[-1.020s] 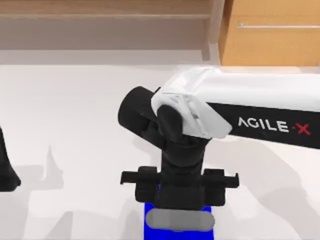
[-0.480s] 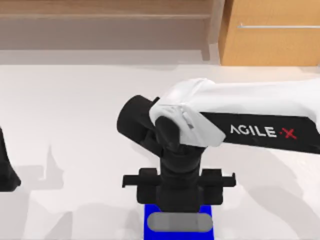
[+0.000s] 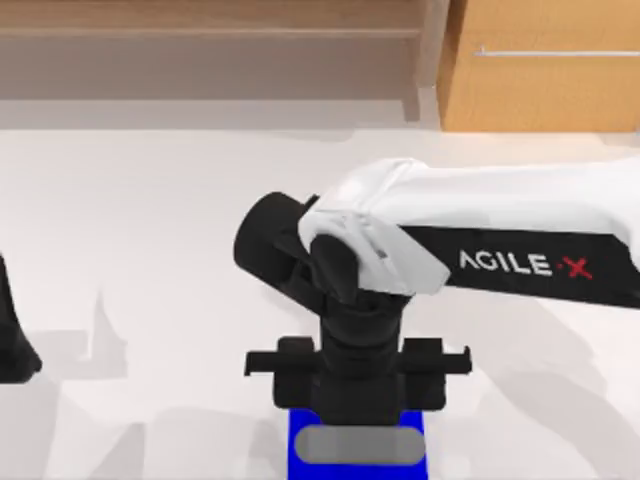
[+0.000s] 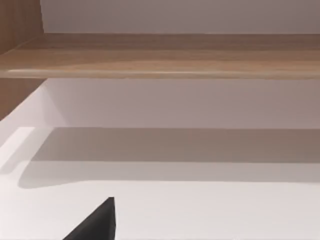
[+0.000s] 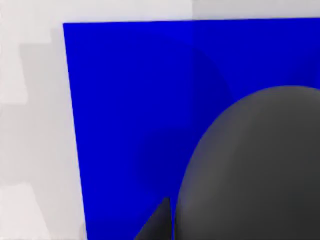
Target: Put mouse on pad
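The bright blue pad [image 3: 300, 452] lies at the table's front edge, just right of centre. The grey mouse [image 3: 360, 445] rests across it. My right gripper [image 3: 358, 405] points straight down over the pad's far edge, and its black body hides that edge. In the right wrist view the mouse's rounded back [image 5: 255, 170] sits over the pad [image 5: 130, 100], with one dark fingertip [image 5: 160, 222] pressed against its side. The gripper is shut on the mouse. My left arm [image 3: 12, 340] is parked at the table's left edge.
The white tabletop [image 3: 150, 230] stretches to the left and behind the pad. A wooden shelf [image 3: 200, 30] and a cabinet [image 3: 540, 70] stand beyond the back edge. The right arm's white link [image 3: 520, 215] reaches in from the right.
Over the last second the right arm sank a little toward the front edge and the mouse came down onto the pad. Over the last half second almost nothing moved.
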Motion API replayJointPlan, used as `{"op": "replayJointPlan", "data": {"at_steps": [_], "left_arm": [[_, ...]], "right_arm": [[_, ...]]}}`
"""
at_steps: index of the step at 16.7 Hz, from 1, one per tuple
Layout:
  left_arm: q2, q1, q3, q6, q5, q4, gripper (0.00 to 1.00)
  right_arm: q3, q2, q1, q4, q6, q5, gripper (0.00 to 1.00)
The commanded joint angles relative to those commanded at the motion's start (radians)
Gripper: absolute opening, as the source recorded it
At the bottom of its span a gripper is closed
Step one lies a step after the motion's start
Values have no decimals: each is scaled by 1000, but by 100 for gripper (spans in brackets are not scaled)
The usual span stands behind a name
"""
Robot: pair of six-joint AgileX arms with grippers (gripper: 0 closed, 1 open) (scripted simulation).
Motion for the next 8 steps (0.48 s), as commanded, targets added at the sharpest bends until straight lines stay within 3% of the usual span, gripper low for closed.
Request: {"op": "replayJointPlan", "data": {"at_steps": [8], "left_arm": [[0, 0, 0, 0, 0, 0, 100]], "right_arm": [[0, 0, 0, 0, 0, 0, 98]]}}
